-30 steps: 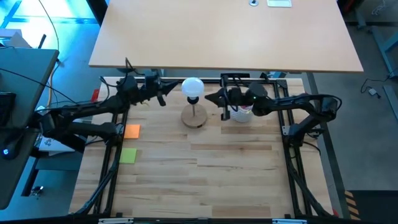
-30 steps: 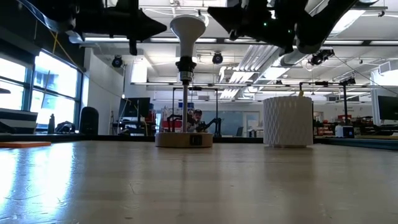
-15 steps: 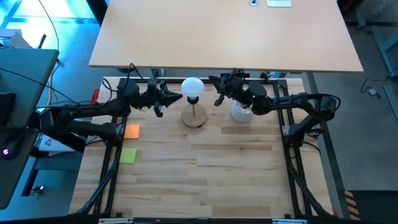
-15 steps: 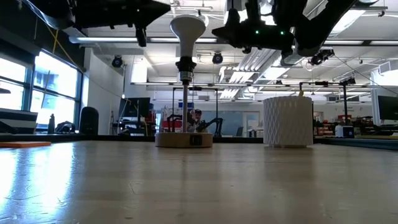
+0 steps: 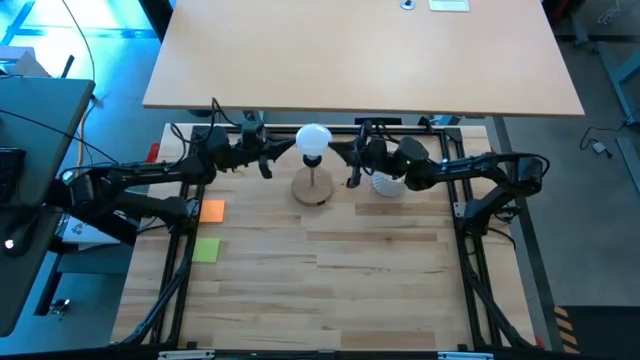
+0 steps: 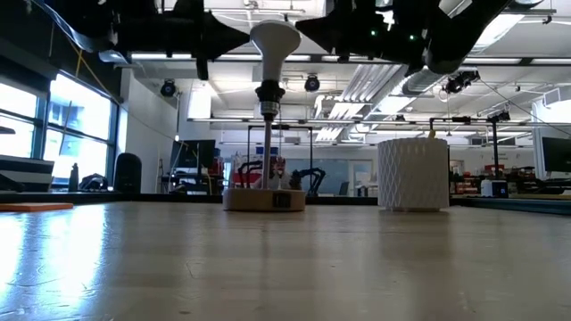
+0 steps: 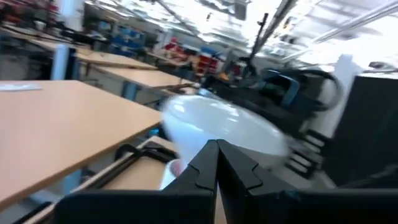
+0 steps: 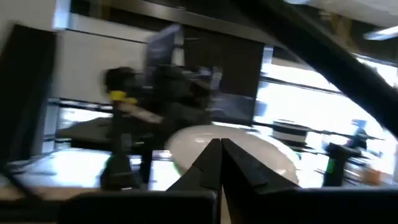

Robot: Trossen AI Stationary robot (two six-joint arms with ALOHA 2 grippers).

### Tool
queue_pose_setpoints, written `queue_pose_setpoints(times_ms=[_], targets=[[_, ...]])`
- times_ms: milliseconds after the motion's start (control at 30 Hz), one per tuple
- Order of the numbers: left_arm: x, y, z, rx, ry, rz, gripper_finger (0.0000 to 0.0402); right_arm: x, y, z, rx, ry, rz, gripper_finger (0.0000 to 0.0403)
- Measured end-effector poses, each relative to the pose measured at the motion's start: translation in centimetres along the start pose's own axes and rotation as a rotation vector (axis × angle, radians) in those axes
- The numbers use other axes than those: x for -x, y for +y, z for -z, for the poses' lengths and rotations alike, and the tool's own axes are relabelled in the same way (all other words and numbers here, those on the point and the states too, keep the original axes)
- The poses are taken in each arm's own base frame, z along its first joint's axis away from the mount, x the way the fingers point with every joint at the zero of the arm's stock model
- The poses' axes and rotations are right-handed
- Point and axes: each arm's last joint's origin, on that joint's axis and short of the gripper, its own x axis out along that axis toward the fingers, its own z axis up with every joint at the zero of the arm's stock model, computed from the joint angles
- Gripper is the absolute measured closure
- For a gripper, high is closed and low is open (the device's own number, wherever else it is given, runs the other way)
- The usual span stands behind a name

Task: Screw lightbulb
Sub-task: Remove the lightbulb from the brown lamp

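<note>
Lightbulb [image 5: 313,138] on stand: light, smooth, fragile; grip globe gently. Left gripper [image 5: 283,152] and right gripper [image 5: 340,152] flank it, jaws closed, empty.

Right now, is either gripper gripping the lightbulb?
No: the lightbulb stands on its stem, with the left gripper and right gripper shut beside it.

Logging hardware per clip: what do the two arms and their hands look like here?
Both arms are dark, near-black jointed links with black cables along them. The left hand and right hand each end in two slim, pointed black fingers. Small green lights glow on the right arm's wrist housing. No other markings are legible.
</note>
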Motion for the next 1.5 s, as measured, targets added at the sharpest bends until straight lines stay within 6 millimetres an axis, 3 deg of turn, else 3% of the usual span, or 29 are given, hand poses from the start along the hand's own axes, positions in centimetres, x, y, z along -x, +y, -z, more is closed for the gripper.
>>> queue_pose_setpoints(times_ms=[367,600,700,933,1067,1233,1500], targets=[[0.0,-2.3,0.5,0.056,0.046,0.117,0.0402,0.4,-2.3,0.4,-0.005,0.042,0.256,0.0403],[0.2,-1.0,1.0,0.01,0.087,-0.092,0.0402,0.2,-0.7,-0.4,0.019,-0.063,-0.127,0.0403],[0.3,-0.1,0.5,-0.039,0.037,-0.181,0.0402,0.1,-0.1,-0.2,0.007,-0.048,-0.172,0.0403],[0.0,-0.3,0.0,-0.052,-0.013,-0.041,0.0402,-0.3,-1.2,1.0,-0.027,0.014,0.083,0.0403],[-0.3,-2.3,0.9,-0.034,0.066,0.161,0.0401,-0.5,-2.1,1.8,-0.071,0.062,0.219,0.0403],[-0.2,-4.3,1.2,-0.052,0.066,0.196,0.0402,-0.4,-2.8,1.7,-0.077,0.054,0.292,0.0403],[1.8,-3.1,0.7,-0.159,0.126,-0.222,0.0401,-0.5,-0.9,-0.5,-0.013,-0.029,0.148,0.0403]])
